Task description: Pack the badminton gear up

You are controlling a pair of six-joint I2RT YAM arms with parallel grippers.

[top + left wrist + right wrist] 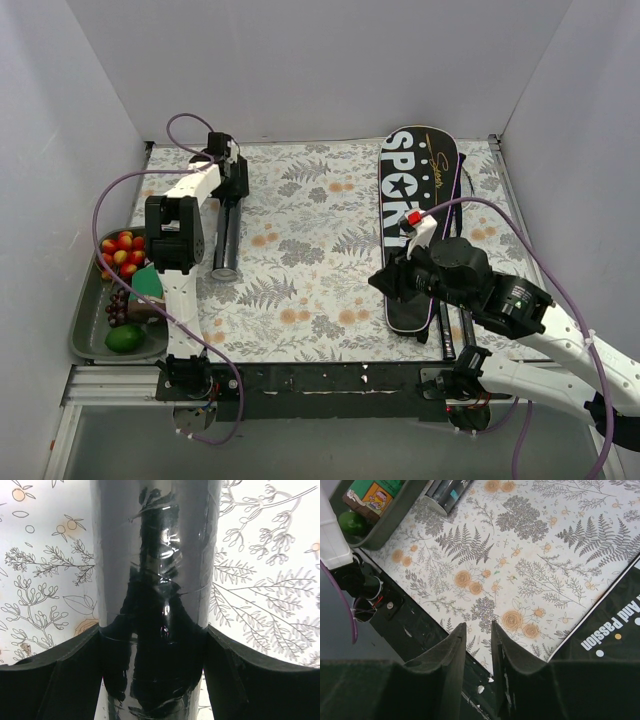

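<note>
The long dark shuttle tube (pixel 227 240) lies on the flowered cloth at the left, its open end toward me. My left gripper (pixel 232 190) is shut on its far end; in the left wrist view the glossy tube (pixel 155 540) fills the gap between the fingers of that gripper (pixel 154 630). The black racket bag lettered "SPORT" (pixel 420 190) lies at the right, with black racket handles (pixel 447 340) sticking out at its near end. My right gripper (pixel 383 280) hovers by the bag's left edge (pixel 615 630), its jaws (pixel 479 627) nearly together and empty. No shuttlecocks show.
A grey tray (pixel 85 330) at the left edge holds tomatoes (pixel 122 250), grapes and a lime (pixel 125 338); it also shows in the right wrist view (pixel 395 520). White walls close in three sides. The black rail (pixel 320 380) runs along the near edge.
</note>
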